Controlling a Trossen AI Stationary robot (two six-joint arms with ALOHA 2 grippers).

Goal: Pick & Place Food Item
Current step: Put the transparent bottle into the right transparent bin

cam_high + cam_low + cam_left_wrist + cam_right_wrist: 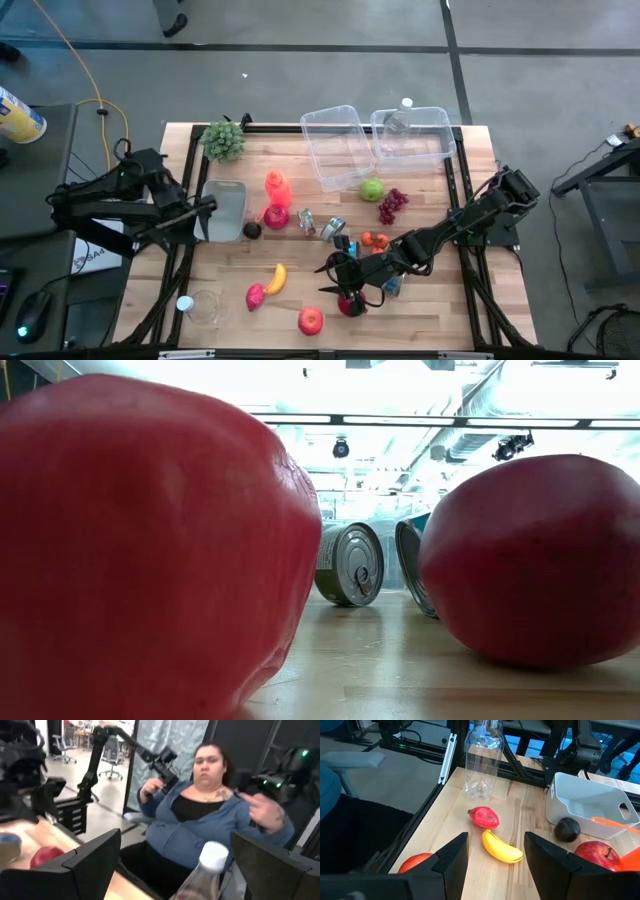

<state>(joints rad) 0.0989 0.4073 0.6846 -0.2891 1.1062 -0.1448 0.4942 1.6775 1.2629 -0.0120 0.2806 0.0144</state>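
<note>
Parted and holding nothing, the jaws of the right gripper (pixel 496 836) hang well above the wooden table (pixel 470 870), with the banana (pixel 502 847) lying flat just beyond the fingertips (pixel 460 842), in line with the gap but not inside it. Just past the banana lies a small red fruit (pixel 484 817), and farther that way stands a clear bottle (pixel 482 760). To one side of the banana sit a dark plum (pixel 567 829), a red apple (pixel 595 855) and a white bin (pixel 585 802); to the other, a second red apple (pixel 415 862). Well away from the banana, the left gripper (pixel 205 208) moves by the white bin, its jaws spread wide and empty.
</note>
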